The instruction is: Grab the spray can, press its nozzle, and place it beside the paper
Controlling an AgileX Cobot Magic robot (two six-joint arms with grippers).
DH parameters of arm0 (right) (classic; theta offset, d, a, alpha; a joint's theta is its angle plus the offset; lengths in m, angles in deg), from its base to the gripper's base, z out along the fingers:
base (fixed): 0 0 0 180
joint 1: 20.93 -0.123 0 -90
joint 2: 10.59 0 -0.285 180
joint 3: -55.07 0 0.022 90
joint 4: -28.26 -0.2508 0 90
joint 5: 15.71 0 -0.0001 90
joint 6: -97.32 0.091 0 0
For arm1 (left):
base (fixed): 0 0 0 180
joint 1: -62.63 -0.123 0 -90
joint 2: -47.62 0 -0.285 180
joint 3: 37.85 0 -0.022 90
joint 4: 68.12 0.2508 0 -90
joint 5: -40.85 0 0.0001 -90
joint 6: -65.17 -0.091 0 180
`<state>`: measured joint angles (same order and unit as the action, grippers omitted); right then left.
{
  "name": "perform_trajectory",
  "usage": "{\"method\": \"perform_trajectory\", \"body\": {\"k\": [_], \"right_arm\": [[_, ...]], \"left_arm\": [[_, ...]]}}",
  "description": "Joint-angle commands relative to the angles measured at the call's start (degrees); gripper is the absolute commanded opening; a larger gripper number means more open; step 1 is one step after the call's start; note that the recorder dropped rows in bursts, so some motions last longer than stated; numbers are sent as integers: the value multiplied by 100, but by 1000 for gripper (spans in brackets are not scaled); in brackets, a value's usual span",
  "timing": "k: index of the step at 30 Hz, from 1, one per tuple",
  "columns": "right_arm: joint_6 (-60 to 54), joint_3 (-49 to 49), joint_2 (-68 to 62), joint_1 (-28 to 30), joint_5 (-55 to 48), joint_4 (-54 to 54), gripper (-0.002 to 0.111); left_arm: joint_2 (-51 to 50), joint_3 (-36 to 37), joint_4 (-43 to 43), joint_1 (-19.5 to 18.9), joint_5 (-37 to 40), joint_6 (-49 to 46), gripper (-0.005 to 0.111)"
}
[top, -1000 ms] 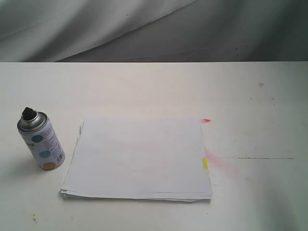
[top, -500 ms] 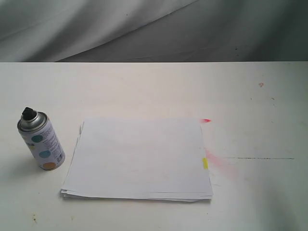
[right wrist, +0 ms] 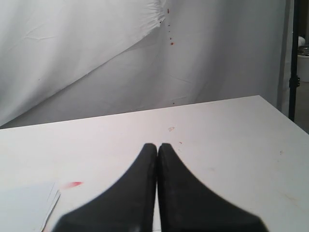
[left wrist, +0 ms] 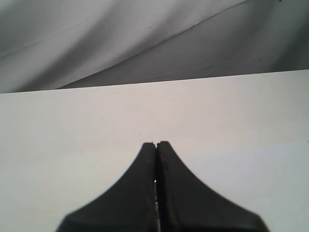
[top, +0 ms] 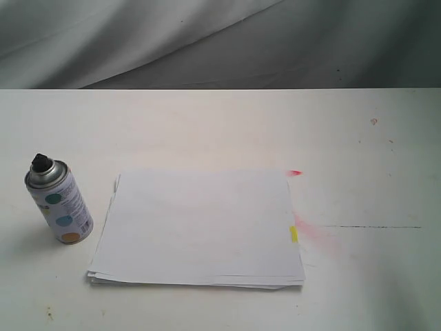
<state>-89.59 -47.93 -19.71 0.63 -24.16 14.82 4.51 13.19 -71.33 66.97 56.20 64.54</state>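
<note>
On the table [top: 207, 124] the paper [top: 200, 224] lay centred; the spray can [top: 60, 203] stood upright near its left edge, nozzle [top: 41, 162] on top, so the left gripper [left wrist: 156, 145] was likely nearer. It and the right gripper [right wrist: 157, 146] had jaws pressed together, empty

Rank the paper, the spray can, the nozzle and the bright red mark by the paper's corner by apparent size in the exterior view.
Largest: paper.
Next: spray can.
Smallest: nozzle and red mark, both tiny and too alike to rank.
</note>
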Motion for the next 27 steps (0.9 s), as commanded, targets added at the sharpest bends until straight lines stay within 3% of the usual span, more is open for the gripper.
{"method": "perform_trajectory", "body": {"k": [1,9,22,27], "right_arm": [[-13,22,33,30,26,-25,0],[-13,22,33,30,26,-25,0],[-13,22,33,30,26,-25,0],[-13,22,33,30,26,-25,0]], "left_arm": [[3,-43,-45,28,-11,62,0],[-19,56,-513,28,1209,107,0],[-19,1496,-1295,28,-293,494,0],[-396,1654,-1396,28,-465,467,0]]}}
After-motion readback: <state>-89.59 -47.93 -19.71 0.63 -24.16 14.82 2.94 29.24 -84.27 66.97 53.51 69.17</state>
